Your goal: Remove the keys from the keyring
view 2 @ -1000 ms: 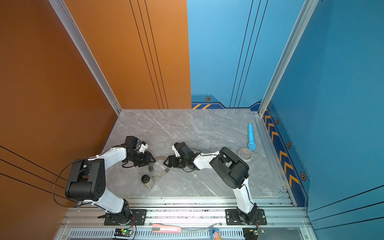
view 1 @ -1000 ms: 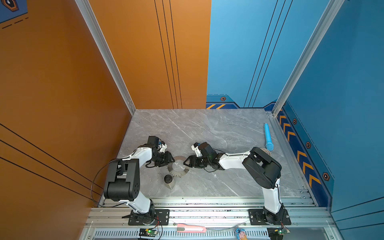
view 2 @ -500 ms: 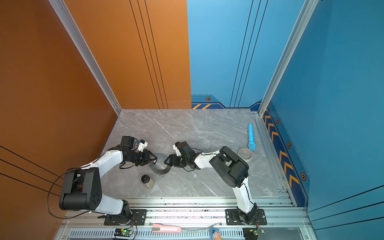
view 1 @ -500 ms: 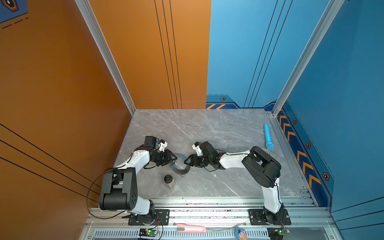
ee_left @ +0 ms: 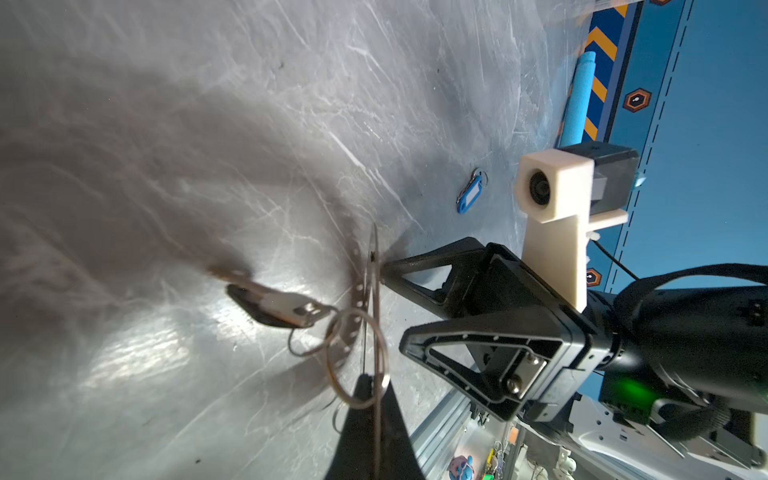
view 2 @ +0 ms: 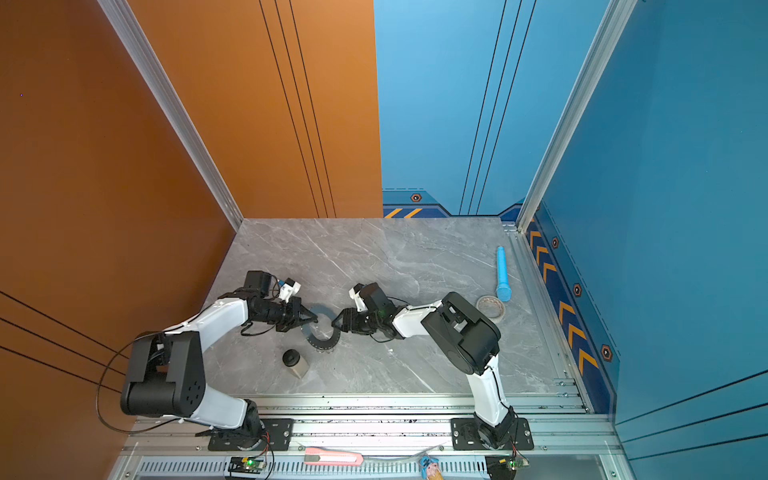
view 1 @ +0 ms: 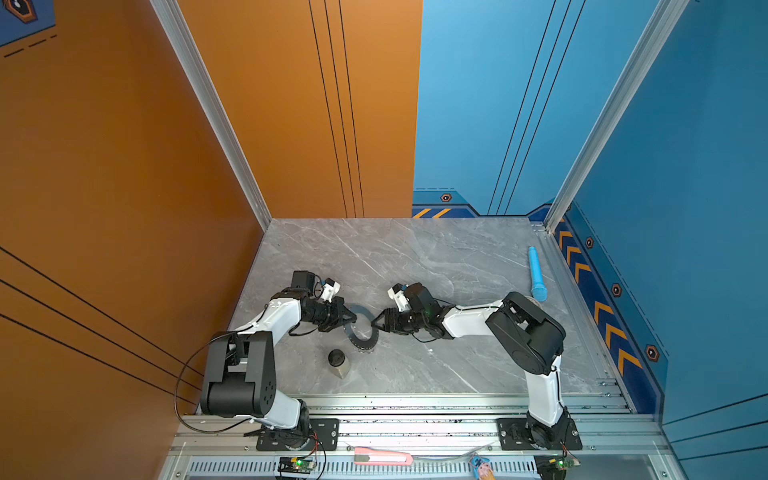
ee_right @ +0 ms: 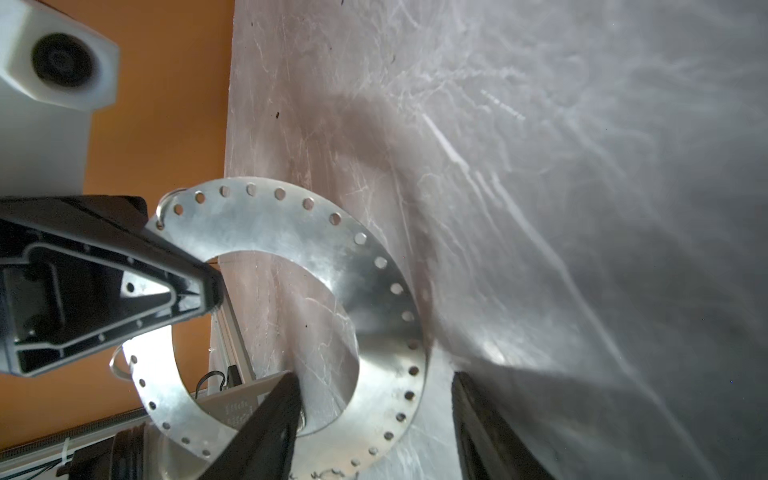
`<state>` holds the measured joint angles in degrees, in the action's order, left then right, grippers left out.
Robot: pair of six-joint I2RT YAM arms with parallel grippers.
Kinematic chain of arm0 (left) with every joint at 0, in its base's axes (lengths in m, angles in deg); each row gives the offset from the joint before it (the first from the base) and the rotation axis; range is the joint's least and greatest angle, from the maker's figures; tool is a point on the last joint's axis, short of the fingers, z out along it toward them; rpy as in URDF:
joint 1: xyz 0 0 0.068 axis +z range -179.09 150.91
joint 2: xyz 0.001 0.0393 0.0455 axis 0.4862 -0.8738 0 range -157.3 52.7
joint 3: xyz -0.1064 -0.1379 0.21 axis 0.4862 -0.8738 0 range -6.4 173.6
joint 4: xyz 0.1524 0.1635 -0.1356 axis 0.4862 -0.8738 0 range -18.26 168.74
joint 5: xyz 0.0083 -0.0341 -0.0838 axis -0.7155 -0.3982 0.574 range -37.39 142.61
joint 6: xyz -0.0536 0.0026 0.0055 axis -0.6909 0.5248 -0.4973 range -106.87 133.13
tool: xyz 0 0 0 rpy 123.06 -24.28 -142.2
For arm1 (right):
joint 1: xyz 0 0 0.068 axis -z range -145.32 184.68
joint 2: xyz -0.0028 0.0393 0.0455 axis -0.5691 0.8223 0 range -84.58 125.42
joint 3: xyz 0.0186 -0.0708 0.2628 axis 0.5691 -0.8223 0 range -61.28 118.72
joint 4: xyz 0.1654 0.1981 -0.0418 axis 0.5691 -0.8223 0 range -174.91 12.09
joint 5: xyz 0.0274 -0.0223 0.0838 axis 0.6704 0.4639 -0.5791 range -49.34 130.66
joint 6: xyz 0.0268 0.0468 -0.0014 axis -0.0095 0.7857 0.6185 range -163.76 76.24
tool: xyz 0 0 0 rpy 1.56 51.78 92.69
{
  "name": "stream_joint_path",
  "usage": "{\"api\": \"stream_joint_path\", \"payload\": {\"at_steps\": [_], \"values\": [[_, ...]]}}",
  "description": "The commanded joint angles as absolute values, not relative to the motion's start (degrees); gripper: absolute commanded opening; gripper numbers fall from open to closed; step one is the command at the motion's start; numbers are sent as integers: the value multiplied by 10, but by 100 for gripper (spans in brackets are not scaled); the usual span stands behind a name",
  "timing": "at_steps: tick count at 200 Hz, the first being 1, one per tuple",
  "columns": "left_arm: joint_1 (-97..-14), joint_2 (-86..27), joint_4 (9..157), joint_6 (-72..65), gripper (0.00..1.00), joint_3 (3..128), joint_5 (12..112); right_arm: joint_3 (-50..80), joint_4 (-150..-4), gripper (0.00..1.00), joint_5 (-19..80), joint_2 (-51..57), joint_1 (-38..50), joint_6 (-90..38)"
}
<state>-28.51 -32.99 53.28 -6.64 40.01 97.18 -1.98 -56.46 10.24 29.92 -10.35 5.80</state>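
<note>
The keyring (ee_right: 291, 224), a flat shiny metal annulus with holes along its rim, stands tilted up off the table between both grippers (view 1: 360, 332) (view 2: 321, 332). My left gripper (ee_left: 371, 380) is shut on its rim, seen edge-on in the left wrist view (view 1: 353, 318) (view 2: 314, 319). My right gripper (ee_right: 374, 399) is open, both fingertips just short of the ring. The black key (ee_left: 274, 305) hangs from wire loops (ee_left: 357, 357) on the ring. The blue key (ee_left: 470, 194) lies loose on the table.
A blue cylinder (view 1: 536, 272) (view 2: 502, 272) lies at the right edge, with a beige tape roll (view 2: 491, 307) beside it. A metal block with a black cap (view 1: 337, 361) (view 2: 293, 361) stands just in front of the ring. Walls close in left, right and back.
My left gripper has closed on the keyring's rim, and the ring has tipped up from lying flat. The left arm swung its elbow outward. The right gripper has hardly moved.
</note>
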Motion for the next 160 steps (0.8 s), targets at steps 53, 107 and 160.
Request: {"api": "stream_joint_path", "payload": {"at_steps": [53, 107, 160], "values": [[-282, -244, 595, -204, 0, 479, 969, -50, -634, 76, 138, 109, -59, 43], [-320, -196, 847, -452, 0, 488, 893, -71, -544, 79, 216, 11, -80, 148], [-378, -184, 963, -565, 0, 502, 835, -55, -465, 77, 251, 14, -100, 225]]}}
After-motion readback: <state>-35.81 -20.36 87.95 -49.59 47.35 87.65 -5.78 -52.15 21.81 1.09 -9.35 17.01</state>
